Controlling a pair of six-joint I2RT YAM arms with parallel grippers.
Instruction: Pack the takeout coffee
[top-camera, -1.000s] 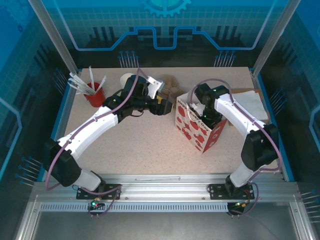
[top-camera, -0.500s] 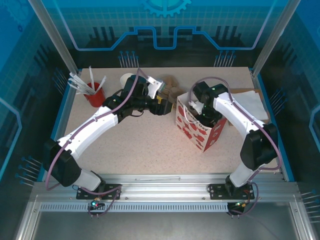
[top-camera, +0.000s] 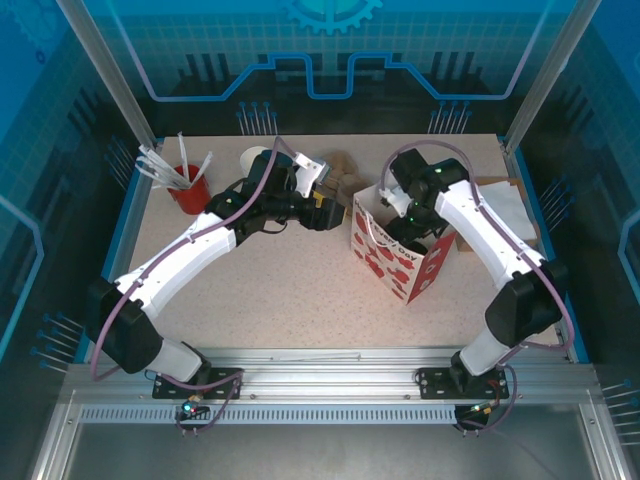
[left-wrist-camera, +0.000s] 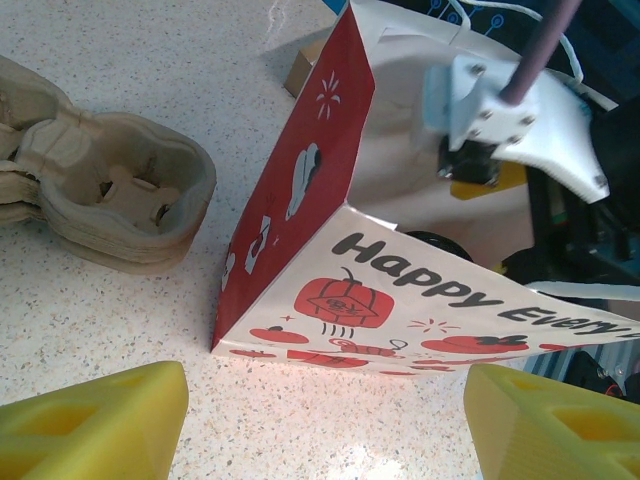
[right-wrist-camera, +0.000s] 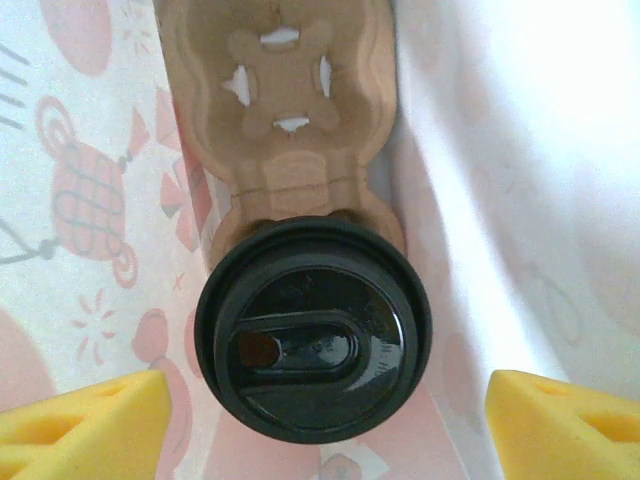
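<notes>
The takeout coffee, a cup under a round black lid, stands inside the strawberry-print bag, seated in the near pocket of a brown pulp cup carrier. My right gripper hangs open straight above it, its yellow fingers wide of the lid on both sides and touching nothing. From the top view the right gripper sits in the bag's mouth. My left gripper is open and empty just left of the bag, well above the table.
A stack of pulp carriers lies beside the bag, behind my left gripper. A red cup of straws and a stack of white cups stand at the back left. White paper lies at the back right.
My right gripper opened off the coffee and rose a little, still inside the bag. The left arm kept still.
</notes>
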